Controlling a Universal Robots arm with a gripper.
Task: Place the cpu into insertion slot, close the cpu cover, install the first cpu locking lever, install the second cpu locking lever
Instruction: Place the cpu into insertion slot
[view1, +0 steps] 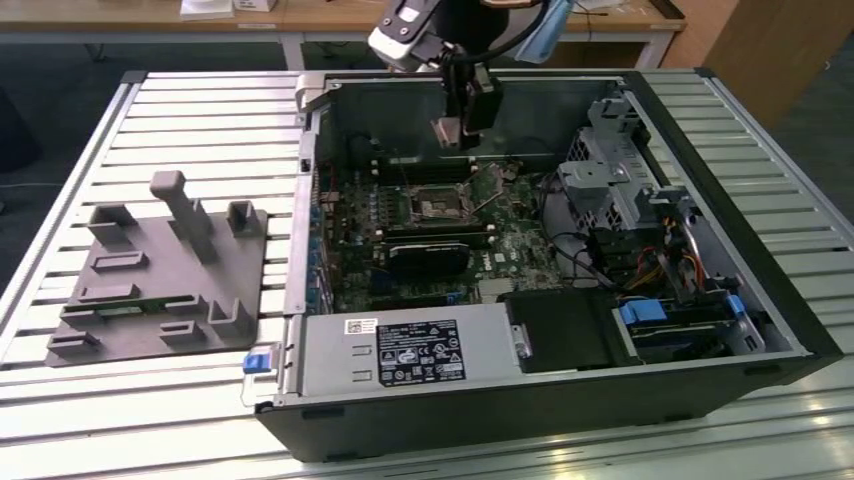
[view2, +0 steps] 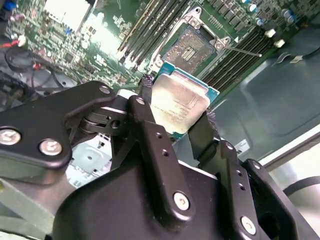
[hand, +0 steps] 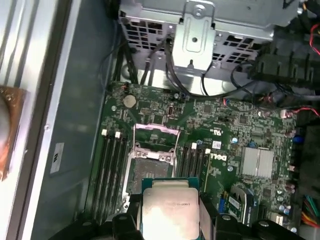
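Note:
My gripper (view1: 455, 134) hangs inside the open computer case, above the green motherboard (view1: 501, 240). It is shut on the cpu (view2: 180, 102), a flat square chip with a silvery-tan face, clamped at two opposite edges between black fingers (view2: 146, 90). The cpu (hand: 169, 212) is in the air, short of the insertion slot (hand: 150, 165), whose dark pin field lies bare. The cpu cover (hand: 156, 128) is swung up and open at one side of the slot. A thin metal lever (view2: 242, 51) sticks out beside the insertion slot (view2: 192, 47).
Black memory slots (hand: 112, 170) flank the socket on both sides. A metal drive cage (view1: 627, 170) with cables fills the exterior view's right of the case, and the power supply (view1: 400, 350) lies along the near side. A grey fixture plate (view1: 160, 270) lies on the slatted table.

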